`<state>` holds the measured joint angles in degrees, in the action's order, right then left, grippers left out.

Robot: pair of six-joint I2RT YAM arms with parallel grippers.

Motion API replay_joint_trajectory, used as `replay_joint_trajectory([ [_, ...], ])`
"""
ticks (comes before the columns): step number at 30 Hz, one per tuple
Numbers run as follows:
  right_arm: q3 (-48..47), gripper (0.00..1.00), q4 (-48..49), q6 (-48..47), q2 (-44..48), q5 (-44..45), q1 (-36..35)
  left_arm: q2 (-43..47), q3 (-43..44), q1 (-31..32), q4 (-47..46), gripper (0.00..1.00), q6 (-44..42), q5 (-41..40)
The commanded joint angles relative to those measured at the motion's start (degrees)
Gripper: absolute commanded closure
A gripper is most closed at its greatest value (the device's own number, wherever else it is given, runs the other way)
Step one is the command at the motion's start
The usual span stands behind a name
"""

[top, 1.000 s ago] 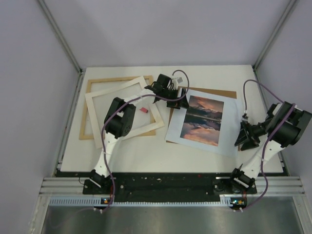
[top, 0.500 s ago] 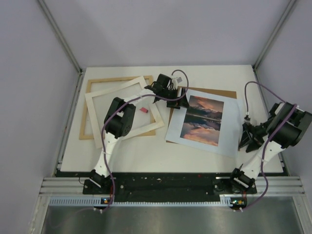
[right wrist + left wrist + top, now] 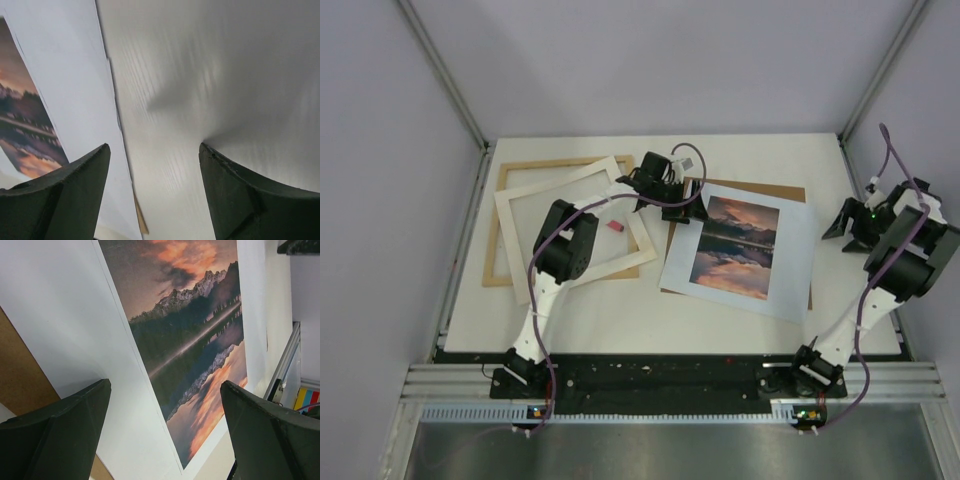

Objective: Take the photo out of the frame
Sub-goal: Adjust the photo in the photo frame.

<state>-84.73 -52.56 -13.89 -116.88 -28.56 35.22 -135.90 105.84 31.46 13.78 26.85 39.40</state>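
The photo (image 3: 738, 248), a white sheet with an orange-and-blue mountain sunset, lies flat on a brown backing board (image 3: 767, 189) at the table's centre right. The light-wood frame (image 3: 520, 165) with its white mat (image 3: 515, 205) lies apart at the left, with no picture in it. My left gripper (image 3: 675, 198) hovers open over the photo's far left edge; its view shows the print (image 3: 190, 335) between the wide jaws. My right gripper (image 3: 850, 222) is open and empty, clear of the photo's right edge (image 3: 70, 75).
A small pink object (image 3: 615, 227) lies inside the mat opening. The board's corner (image 3: 141, 220) pokes out under the photo. The table's metal rails (image 3: 460, 250) and the enclosure walls bound the work area.
My right gripper has moved back from the photo's right edge toward the far right. The left gripper, photo and frame have not moved.
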Motion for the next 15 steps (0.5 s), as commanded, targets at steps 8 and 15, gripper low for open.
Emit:
replay_joint_trajectory([
  [8,-15.3,0.31,14.2,11.5,-14.0,7.5,-9.1,1.2,-1.0,-0.6,2.0,0.02,-1.8,2.9],
  [15,-25.4,0.3,8.7,11.3,-17.9,13.0,-12.6,0.3,1.3,-1.3,5.0,0.02,-2.7,3.8],
])
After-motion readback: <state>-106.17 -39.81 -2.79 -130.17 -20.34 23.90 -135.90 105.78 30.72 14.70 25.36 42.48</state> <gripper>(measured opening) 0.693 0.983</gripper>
